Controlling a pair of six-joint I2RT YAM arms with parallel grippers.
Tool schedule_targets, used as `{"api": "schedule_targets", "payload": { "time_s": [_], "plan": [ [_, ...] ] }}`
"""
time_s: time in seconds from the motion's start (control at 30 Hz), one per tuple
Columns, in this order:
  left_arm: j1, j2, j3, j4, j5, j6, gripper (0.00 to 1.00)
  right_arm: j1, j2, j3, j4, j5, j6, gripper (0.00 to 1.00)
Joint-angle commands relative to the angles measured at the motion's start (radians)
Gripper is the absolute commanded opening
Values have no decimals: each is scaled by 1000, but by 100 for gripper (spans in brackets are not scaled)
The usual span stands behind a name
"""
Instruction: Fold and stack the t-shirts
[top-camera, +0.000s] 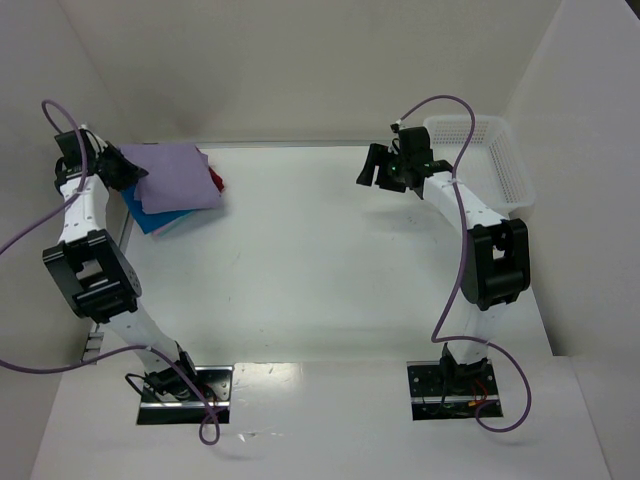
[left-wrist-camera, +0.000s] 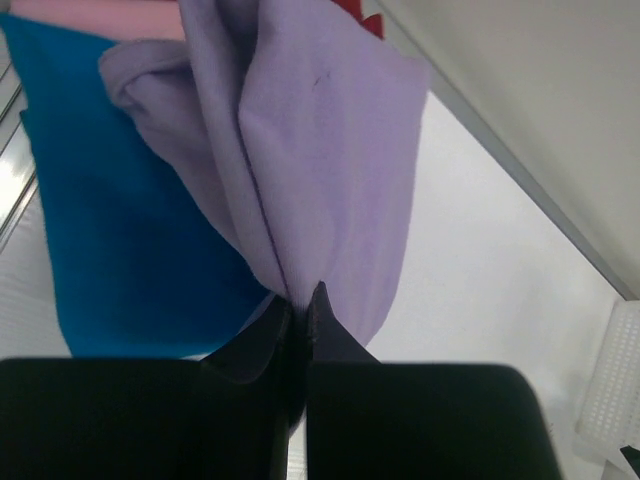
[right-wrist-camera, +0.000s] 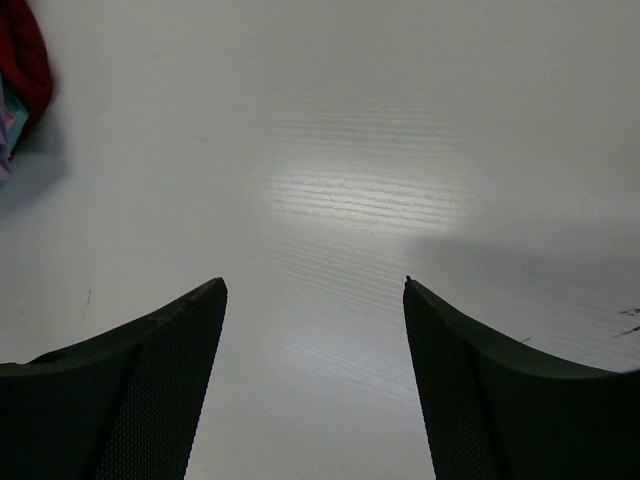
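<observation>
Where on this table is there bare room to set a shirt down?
The table's middle is bare, between the t-shirt stack and the right gripper, down to the near edge. Crowded: far-left corner, where the left gripper pinches the lavender t-shirt; basket far right.

Right hand (right-wrist-camera: 314, 282) hangs wide open above the white table (right-wrist-camera: 350, 150), and a red t-shirt (right-wrist-camera: 25, 60) edge peeks in at the top left corner.
</observation>
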Motion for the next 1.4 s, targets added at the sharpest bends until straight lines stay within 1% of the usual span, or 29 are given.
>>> {"api": "schedule_targets", "payload": {
  "time_s": [0.0, 0.17, 0.3, 0.37, 0.43, 0.47, 0.53, 0.6, 0.63, 0.73, 0.77, 0.87, 1.07, 1.1, 1.17, 1.37],
  "plan": [
    [18, -49, -38, 67, 28, -18, 0, 2, -43, -1, 44, -19, 7, 77],
    [40, -28, -77, 76, -19, -18, 0, 2, -43, -1, 44, -19, 7, 77],
    [58, -9, -98, 76, -19, -18, 0, 2, -43, -1, 44, -19, 17, 77],
    [58, 0, -108, 76, -7, -7, 1, 2, -43, -1, 44, -19, 17, 77],
    [58, 0, -134, 87, 5, 4, 4, 2, -43, -1, 44, -19, 17, 77],
    [58, 0, -134, 87, 5, 4, 12, 2, -43, -1, 44, -19, 17, 77],
    [58, 0, -147, 87, -7, 13, 20, 2, -43, -1, 44, -19, 17, 77],
    [58, 0, -147, 87, -16, 24, 30, 2, -43, 8, 44, -19, 17, 77],
    [58, 0, -147, 87, -30, 24, 39, 2, -43, 8, 44, -19, 17, 77],
    [68, 9, -147, 87, -49, 33, 55, 2, -43, 8, 44, -19, 17, 77],
    [68, 9, -147, 87, -49, 33, 60, 2, -43, -1, 44, -19, 17, 77],
    [68, 18, -147, 111, -59, 33, 69, 2, -52, -1, 53, -10, 26, 77],
    [68, 92, -88, 139, -81, 21, 70, 2, -61, -21, 53, -1, 26, 77],
    [68, 92, -88, 139, -98, 7, 71, 2, -61, -21, 53, -1, 26, 77],
    [68, 101, -88, 179, -108, -4, 74, 2, -61, -21, 53, 10, 26, 78],
    [77, 122, -75, 280, -118, -50, 75, 2, -71, -21, 53, 19, 44, 78]
  ]
}}
